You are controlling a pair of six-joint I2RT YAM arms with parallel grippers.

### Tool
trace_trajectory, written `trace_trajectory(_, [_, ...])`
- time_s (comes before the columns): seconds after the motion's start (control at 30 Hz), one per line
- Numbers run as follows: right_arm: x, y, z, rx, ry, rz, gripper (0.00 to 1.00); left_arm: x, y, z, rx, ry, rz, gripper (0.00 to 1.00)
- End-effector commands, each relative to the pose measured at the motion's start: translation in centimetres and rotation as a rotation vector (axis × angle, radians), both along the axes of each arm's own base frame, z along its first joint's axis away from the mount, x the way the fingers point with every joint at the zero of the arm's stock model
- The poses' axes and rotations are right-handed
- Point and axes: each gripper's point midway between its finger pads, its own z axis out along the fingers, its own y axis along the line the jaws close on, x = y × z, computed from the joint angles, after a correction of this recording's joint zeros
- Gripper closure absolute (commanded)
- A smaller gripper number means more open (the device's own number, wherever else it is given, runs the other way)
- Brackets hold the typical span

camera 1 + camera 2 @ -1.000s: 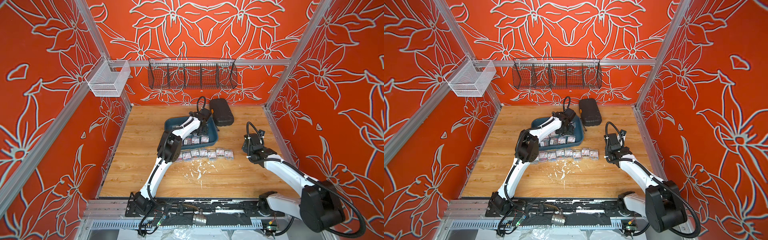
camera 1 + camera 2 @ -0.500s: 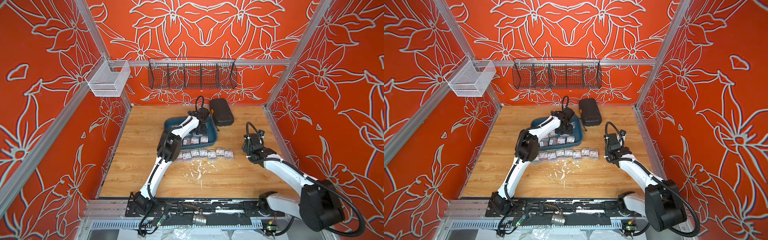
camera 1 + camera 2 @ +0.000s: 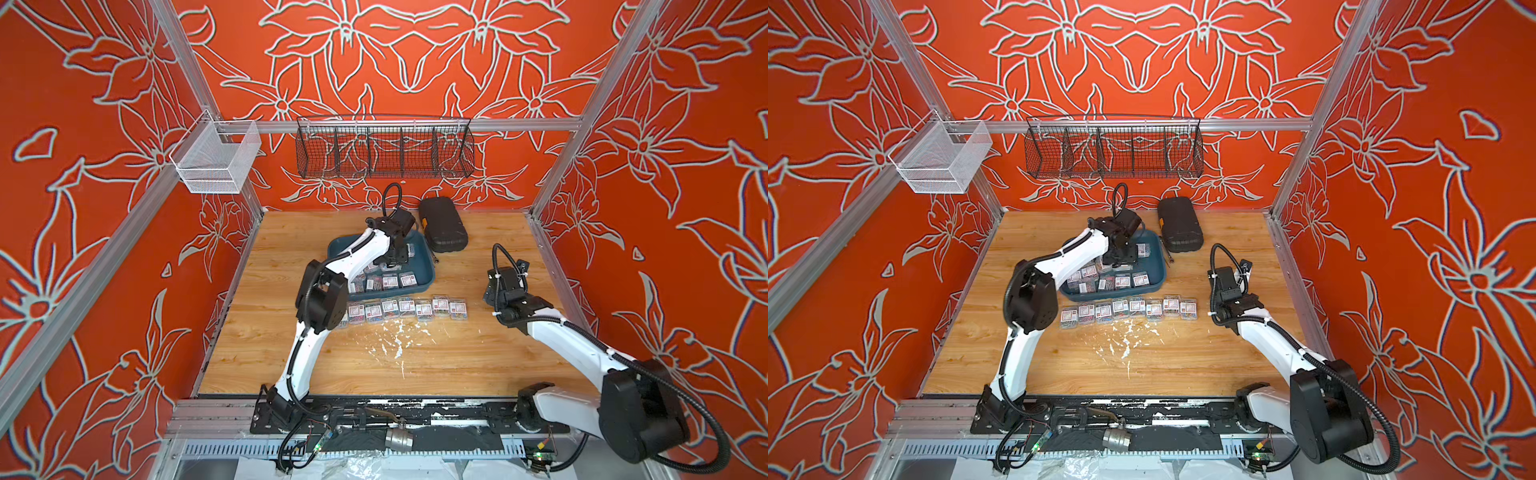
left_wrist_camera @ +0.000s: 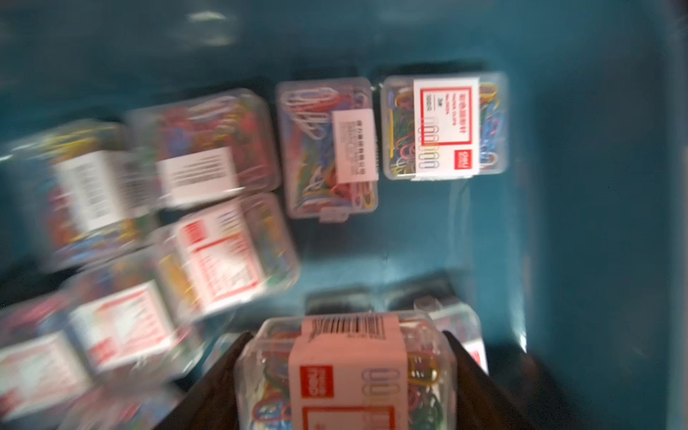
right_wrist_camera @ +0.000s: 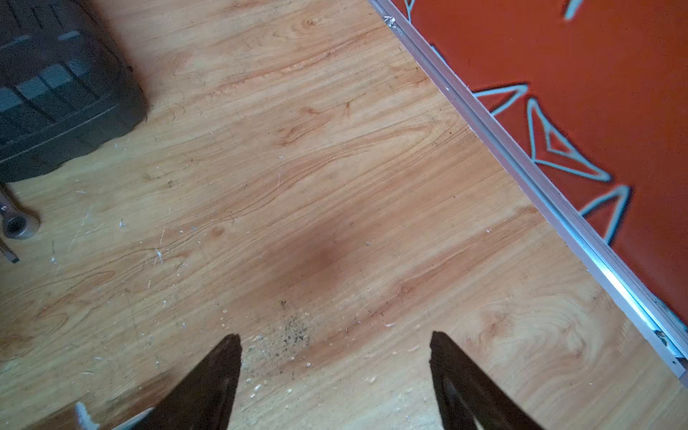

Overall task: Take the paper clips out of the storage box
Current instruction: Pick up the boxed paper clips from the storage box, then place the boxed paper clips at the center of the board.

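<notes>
Paper clips (image 4: 346,376) — long axis across left end effector (image 4: 346,335)

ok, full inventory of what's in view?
storage box: one, dark teal, mid-table toward the back
paper clip boxes in the storage box: several, count unclear, clear, on its floor
row of paper clip boxes: eight, clear, on the table before the storage box
held paper clip box: one, clear, white-and-red label, gripped inside the storage box
black hard case: one, black, beside the storage box
small metal tool: one, grey, by the case
black wire basket: one, black, back-wall rail
white mesh basket: one, white, side rail
table: one, wood-grain
left gripper: one, black fingers, shut on the held paper clip box
right gripper: one, black fingers, open over bare table
</notes>
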Motion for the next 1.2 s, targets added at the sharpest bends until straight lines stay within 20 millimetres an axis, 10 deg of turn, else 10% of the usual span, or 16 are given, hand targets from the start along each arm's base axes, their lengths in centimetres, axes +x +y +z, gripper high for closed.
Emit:
trace_trajectory(0.0, [0.4,-0.1,0.7,0.001,-0.011,-0.006,0.18,-0.9,1.0,4.8,-0.053,-0.125,0.092,0.35])
trace_trajectory(0.5, [0.1,-0.1,0.8,0.005,-0.018,-0.005,0.18,-9.8,10.7,7.7,-0.051,-0.296,0.417,0.49])
trace_trajectory(1.17, [0.0,0.0,0.7,0.009,-0.016,0.001,0.18,-23.7,25.5,2.4,-0.158,-0.403,0.824,0.54])
